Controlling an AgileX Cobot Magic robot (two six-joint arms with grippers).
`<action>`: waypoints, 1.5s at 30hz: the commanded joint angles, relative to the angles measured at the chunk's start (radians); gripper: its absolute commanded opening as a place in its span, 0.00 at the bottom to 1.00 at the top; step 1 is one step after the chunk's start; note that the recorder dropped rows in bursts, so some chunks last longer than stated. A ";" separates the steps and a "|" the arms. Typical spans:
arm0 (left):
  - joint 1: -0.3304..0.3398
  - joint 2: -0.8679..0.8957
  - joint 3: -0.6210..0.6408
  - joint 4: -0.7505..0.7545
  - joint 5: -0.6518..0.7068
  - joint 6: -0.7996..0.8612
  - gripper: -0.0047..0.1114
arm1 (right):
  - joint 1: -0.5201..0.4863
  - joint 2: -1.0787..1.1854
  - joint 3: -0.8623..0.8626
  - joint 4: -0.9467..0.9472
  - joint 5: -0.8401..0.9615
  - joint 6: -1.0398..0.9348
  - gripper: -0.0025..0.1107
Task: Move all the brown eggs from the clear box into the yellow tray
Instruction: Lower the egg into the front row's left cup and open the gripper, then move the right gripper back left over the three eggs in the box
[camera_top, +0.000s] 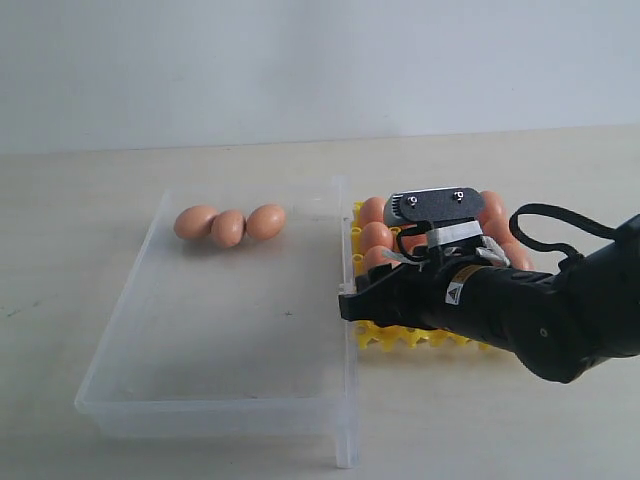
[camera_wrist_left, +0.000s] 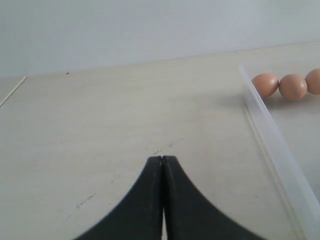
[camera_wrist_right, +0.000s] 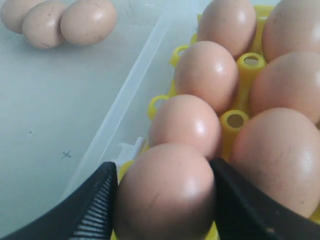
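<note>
The box (camera_top: 215, 418) takes up the left and middle of the exterior view, standing on the bench (camera_top: 500, 420). Three eggs (camera_top: 229, 226) lie in a touching row on its floor, in the upper left part of the box, near its far wall. The rest of its floor shows bare. The tray (camera_top: 400, 338) sits just beside the box's right wall, at the centre right of that view, and most of it is hidden behind the black right arm (camera_top: 530, 310), which reaches in from the right edge of the frame.

The right wrist view shows the tray's cups filled with eggs (camera_wrist_right: 207, 72) packed close together, with yellow posts (camera_wrist_right: 235, 120) standing up between them. The right claw (camera_wrist_right: 162, 167) is down at the tray's edge next to the box wall. Its two black fingers (camera_wrist_right: 100, 200) stand wide apart, one against each side of the nearest egg (camera_wrist_right: 165, 200), pinching it. Whether that egg rests in its cup or hangs just above it I cannot tell.

The left claw (camera_wrist_left: 162, 159) is not seen in the exterior view. In the left wrist view its fingers are pressed together, tip to tip, with nothing between them, above bare bench just outside the box's wall. The three eggs show in the upper right of that view.
</note>
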 joint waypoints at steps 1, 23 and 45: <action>0.001 -0.006 -0.004 -0.003 -0.012 -0.004 0.04 | 0.000 0.006 -0.005 -0.005 0.036 0.007 0.38; 0.001 -0.006 -0.004 -0.003 -0.012 -0.004 0.04 | 0.000 -0.132 -0.009 0.006 0.096 0.007 0.52; 0.001 -0.006 -0.004 -0.003 -0.012 -0.004 0.04 | 0.042 -0.221 -0.265 0.049 0.624 -0.059 0.51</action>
